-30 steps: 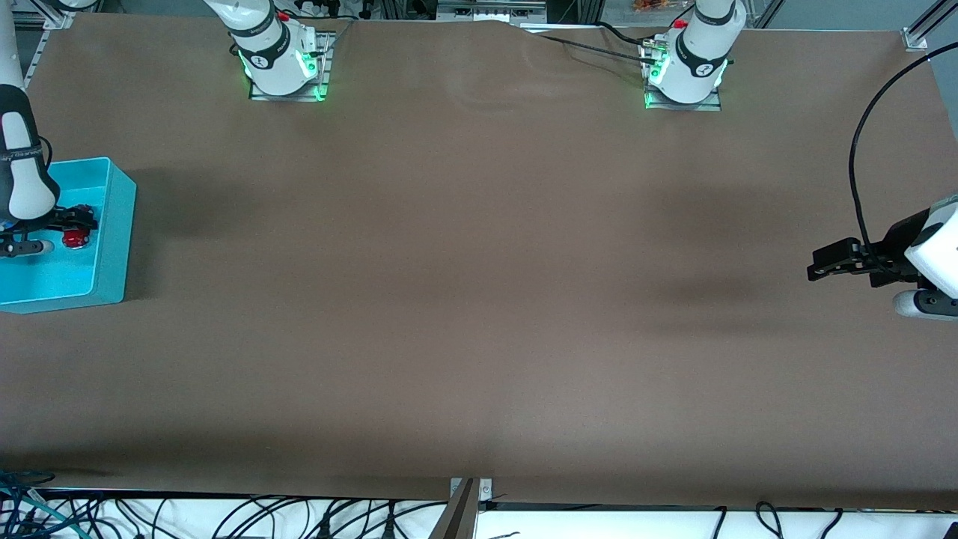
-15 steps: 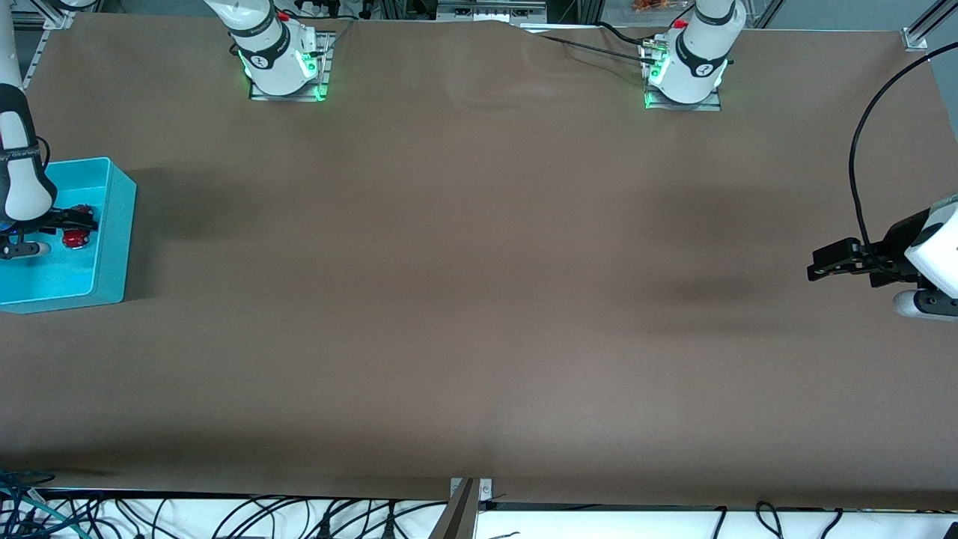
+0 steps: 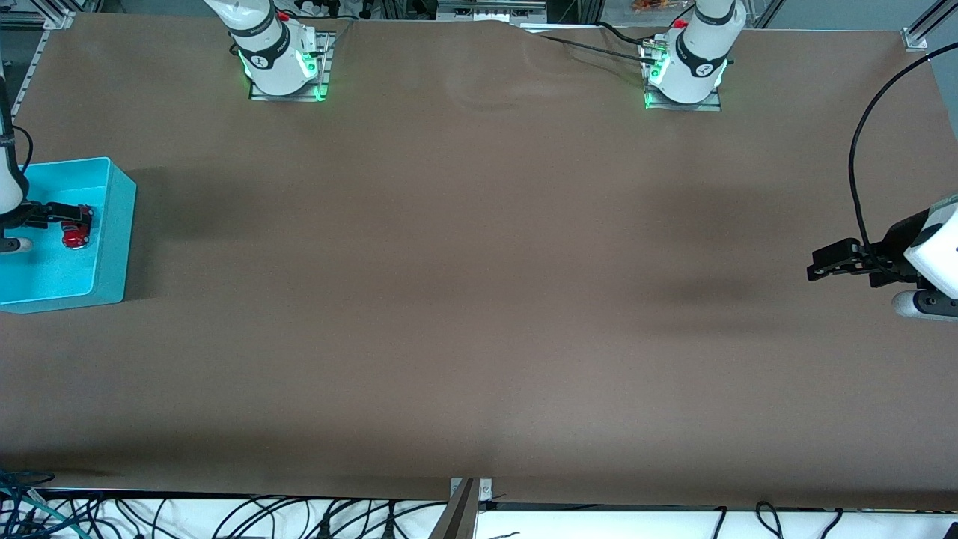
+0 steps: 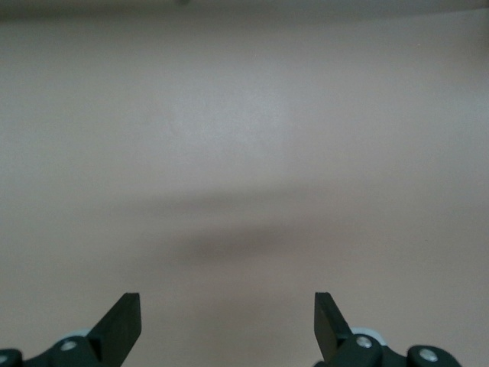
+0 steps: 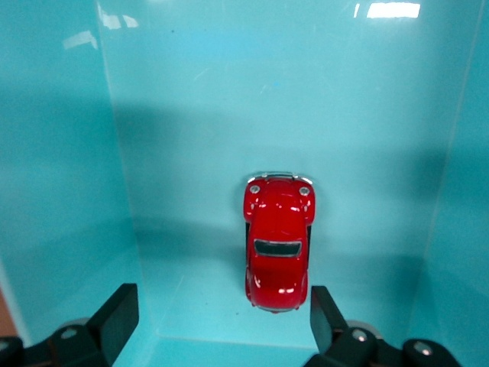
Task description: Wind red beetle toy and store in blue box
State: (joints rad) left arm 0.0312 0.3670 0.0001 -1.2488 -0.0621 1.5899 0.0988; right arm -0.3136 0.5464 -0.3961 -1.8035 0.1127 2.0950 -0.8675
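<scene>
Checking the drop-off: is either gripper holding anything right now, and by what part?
Nothing is held. The red beetle toy lies free in the blue box under the open right gripper; the left gripper is open.

Front view high, faces robot bases; right wrist view close above blue box (image 5: 69,153) interior — shared with front (image 3: 112,224); left wrist view — bare table (image 4: 244,153).

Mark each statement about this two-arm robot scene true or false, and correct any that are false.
1. The red beetle toy lies on the floor of the blue box. True.
2. The right end effector is clamped on the toy. False: its fingers are open, with the toy free between them.
3. The left end effector is open over bare table. True.
4. The blue box sits at the left arm's end of the table. False: it sits at the right arm's end.
5. The toy lies on its roof. False: its roof faces up.
</scene>
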